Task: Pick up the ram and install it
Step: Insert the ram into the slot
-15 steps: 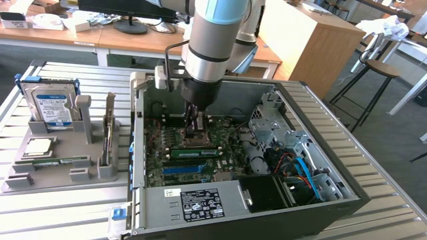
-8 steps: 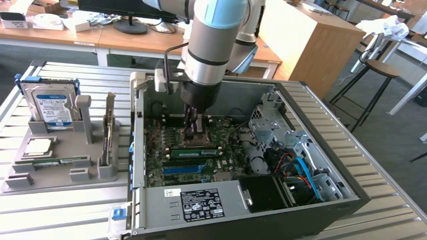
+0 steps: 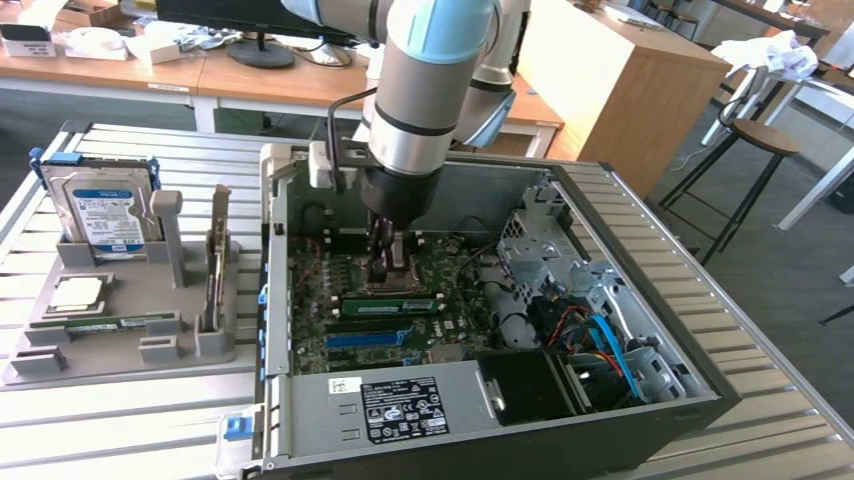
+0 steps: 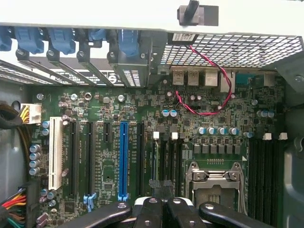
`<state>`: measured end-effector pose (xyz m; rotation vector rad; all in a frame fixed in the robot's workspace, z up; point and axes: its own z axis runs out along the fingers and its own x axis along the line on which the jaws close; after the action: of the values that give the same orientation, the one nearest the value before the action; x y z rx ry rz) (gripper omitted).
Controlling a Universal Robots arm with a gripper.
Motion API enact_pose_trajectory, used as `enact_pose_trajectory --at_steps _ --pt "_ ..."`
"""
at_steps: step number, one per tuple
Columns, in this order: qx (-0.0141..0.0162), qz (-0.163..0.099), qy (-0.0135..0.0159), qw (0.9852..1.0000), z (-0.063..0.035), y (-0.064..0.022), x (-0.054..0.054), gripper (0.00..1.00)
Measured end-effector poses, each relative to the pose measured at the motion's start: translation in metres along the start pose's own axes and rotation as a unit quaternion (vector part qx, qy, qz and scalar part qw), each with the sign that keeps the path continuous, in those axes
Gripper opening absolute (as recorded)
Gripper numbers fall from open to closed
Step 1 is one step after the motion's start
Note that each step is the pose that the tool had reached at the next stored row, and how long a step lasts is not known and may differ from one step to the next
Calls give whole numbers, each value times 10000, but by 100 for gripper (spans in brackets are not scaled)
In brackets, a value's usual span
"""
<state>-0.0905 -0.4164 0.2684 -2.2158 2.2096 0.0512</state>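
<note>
The ram [image 3: 390,303], a long narrow green stick, stands on edge in a slot of the motherboard [image 3: 400,340] inside the open computer case [image 3: 641,300]. My gripper [image 3: 391,280] points straight down over the stick's middle, fingers shut, tips at or just above its top edge. In the wrist view the ram [image 4: 154,159] shows edge-on as a thin line in a slot beside the processor socket [image 4: 214,183]. There the shut gripper [image 4: 161,184] sits around the stick's middle. Whether the tips pinch the stick or only rest on it, I cannot tell.
A grey holder [image 3: 120,340] at the exterior view's left carries a hard drive [image 3: 96,205], a square silver chip [image 3: 78,292], a green strip [image 3: 100,322] and an upright card [image 3: 218,262]. Red wires [image 4: 209,85], cables [image 3: 601,340] and the drive cage [image 3: 547,250] crowd the case.
</note>
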Motion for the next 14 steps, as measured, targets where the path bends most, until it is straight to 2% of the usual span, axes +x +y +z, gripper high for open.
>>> enact_pose_trajectory --at_steps 14 --pt "1 0 -1 10000 119 -2 4 10"
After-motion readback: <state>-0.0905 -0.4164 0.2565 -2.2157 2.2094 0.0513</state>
